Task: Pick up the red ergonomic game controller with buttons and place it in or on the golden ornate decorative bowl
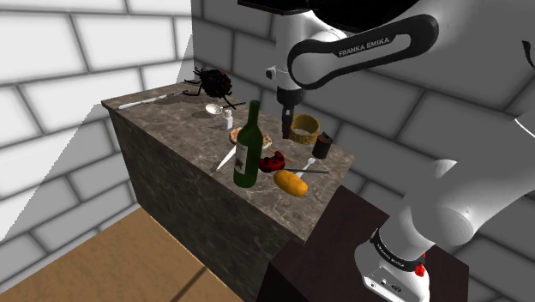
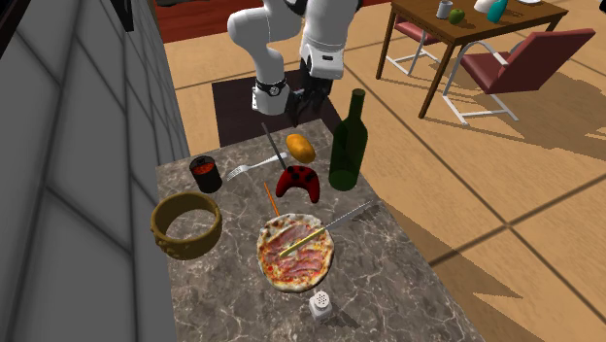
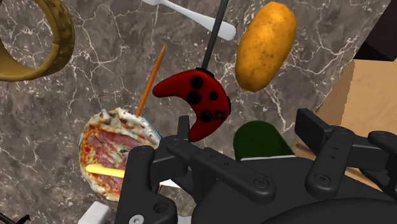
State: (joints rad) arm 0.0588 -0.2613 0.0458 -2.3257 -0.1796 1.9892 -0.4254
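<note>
Poised above the grey marbled surface (image 3: 95, 63), red two-horned game controller (image 3: 198, 102) just ahead of jaws, long axis slanted across them; jaws' spacing untellable.

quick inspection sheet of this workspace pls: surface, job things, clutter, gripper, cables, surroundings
surface: dark marbled counter, crowded toward the stand's end
job's things: red controller lies flat between the fork and the bottle, not held; golden bowl sits by the wall, empty
clutter: green bottle upright; potato; pizza; dark cup; shaker; orange pencil
gripper: gripper hovers above the counter, clear of the controller
cables: nothing seen
surroundings: white brick wall, wooden floor, table and red chair
</note>
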